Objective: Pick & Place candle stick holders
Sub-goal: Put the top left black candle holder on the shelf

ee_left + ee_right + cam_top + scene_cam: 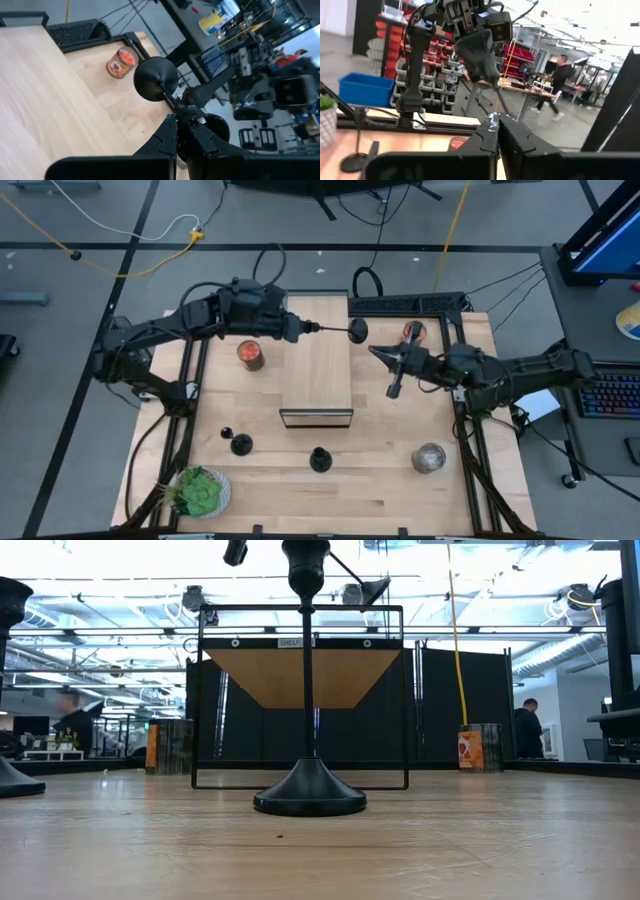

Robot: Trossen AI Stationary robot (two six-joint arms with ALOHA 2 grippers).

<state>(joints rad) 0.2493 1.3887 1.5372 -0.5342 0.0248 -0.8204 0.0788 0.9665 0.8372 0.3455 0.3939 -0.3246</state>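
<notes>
My left gripper point(303, 328) is shut on a black candle stick holder point(345, 330) that it holds about level above the wooden shelf point(315, 370). The holder's round base point(156, 79) points toward the table's right. My right gripper point(374, 351) is just to the right of that base, its fingers point(490, 132) close together and empty; I cannot tell whether it touches the base. Two more black holders point(241, 445) point(320, 460) stand upright on their bases near the front. One of them shows close up in the low view point(308, 790). My left gripper pinches the holder at its cup end point(190, 116) between its two fingers. The fingers come about level from the table's left and lie along the holder. The thin stem point(170, 97) runs on from the fingertips to the base. The holder is lifted clear of shelf and table.
One jar with orange contents point(250, 355) stands left of the shelf, and another point(413, 332) is at the far right beside my right arm. A clear greyish jar point(429, 458) is at the front right. A potted plant point(200, 492) is at the front left corner.
</notes>
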